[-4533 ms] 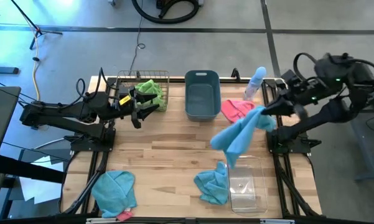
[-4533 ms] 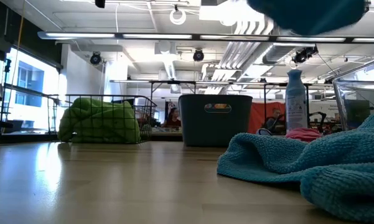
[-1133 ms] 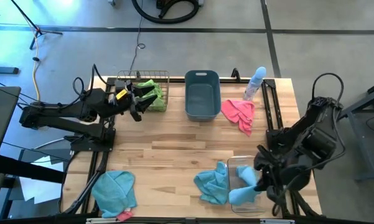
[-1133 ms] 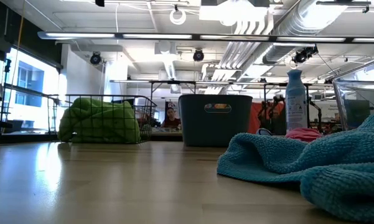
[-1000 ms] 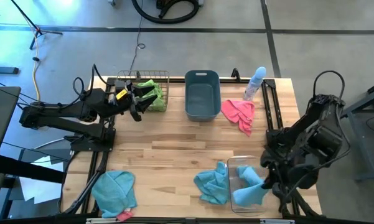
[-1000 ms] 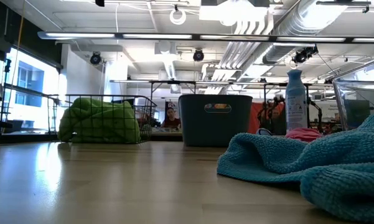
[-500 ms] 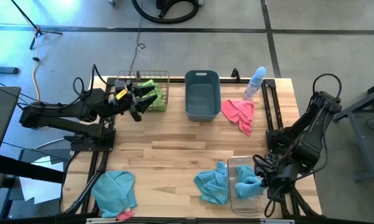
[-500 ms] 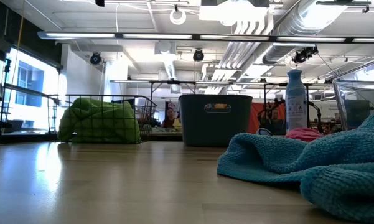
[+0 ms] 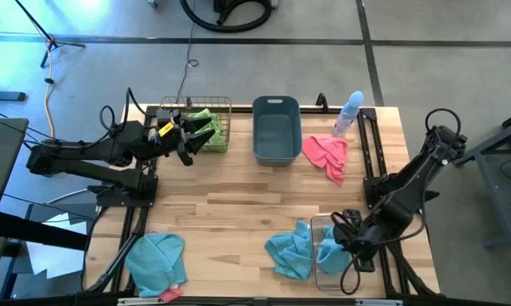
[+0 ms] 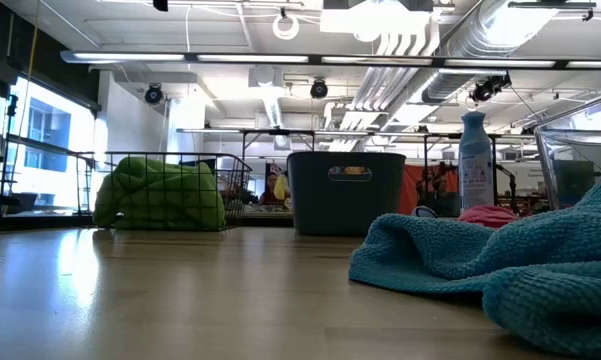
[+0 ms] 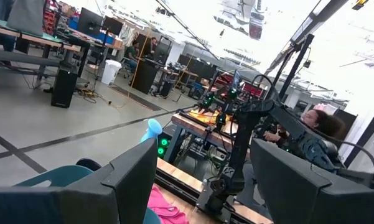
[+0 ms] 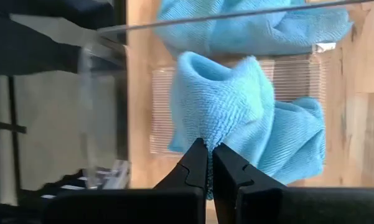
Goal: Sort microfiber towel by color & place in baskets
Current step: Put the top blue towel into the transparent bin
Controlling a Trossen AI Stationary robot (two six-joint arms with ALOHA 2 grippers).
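From above, we see the right gripper [image 9: 347, 240] has swung in from the clear bin's [image 9: 335, 270] 3 o'clock side, pinching a light blue towel [image 9: 330, 252] inside it. The left gripper [image 9: 187, 136] hovers open by the wire basket [image 9: 195, 107] holding a green towel [image 9: 206, 126]. The right wrist view confirms the fingers [image 12: 196, 163] are clamped on blue cloth.

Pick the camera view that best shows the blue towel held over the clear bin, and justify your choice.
The right wrist view: the blue towel fills it, pinched by the shut right gripper above the clear bin. The high view shows it small, partly behind the arm. The low and left wrist views do not show it.
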